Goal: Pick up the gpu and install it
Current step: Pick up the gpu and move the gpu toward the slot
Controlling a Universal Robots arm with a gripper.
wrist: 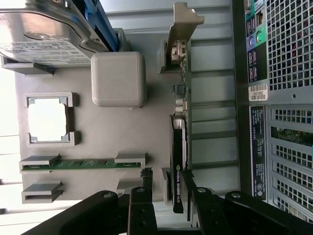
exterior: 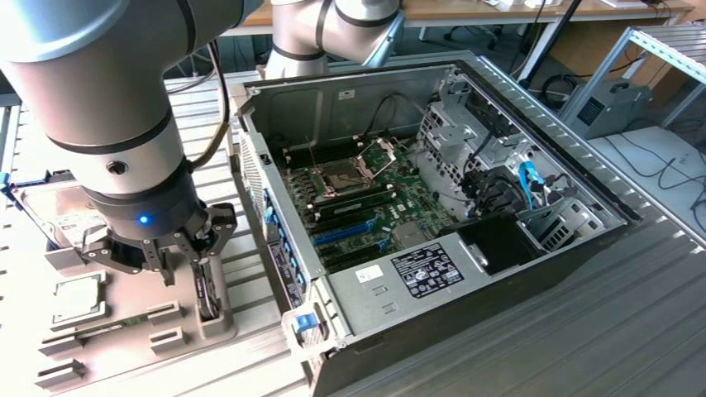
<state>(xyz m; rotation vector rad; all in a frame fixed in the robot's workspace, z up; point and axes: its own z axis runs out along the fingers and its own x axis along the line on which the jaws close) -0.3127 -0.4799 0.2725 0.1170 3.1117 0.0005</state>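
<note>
The gpu (wrist: 179,147) is a thin dark card standing on edge in a slot of the grey parts tray (wrist: 122,132), with its silvery bracket (wrist: 183,29) at the far end. In the exterior view the gpu (exterior: 207,291) stands at the tray's edge nearest the computer case. My gripper (wrist: 171,198) is open, its two black fingers straddling the card's near end with a gap only on the left in the wrist view. It hangs low over the tray (exterior: 121,327) in the exterior view, where the gripper (exterior: 185,263) sits just above the card.
The open computer case (exterior: 464,248) lies at the exterior view's right, motherboard (exterior: 369,194) and blue slots (exterior: 347,233) exposed. The tray also carries a silver hard drive (wrist: 44,34), a square CPU chip (wrist: 47,119), a memory stick (wrist: 83,164) and a grey block (wrist: 119,78).
</note>
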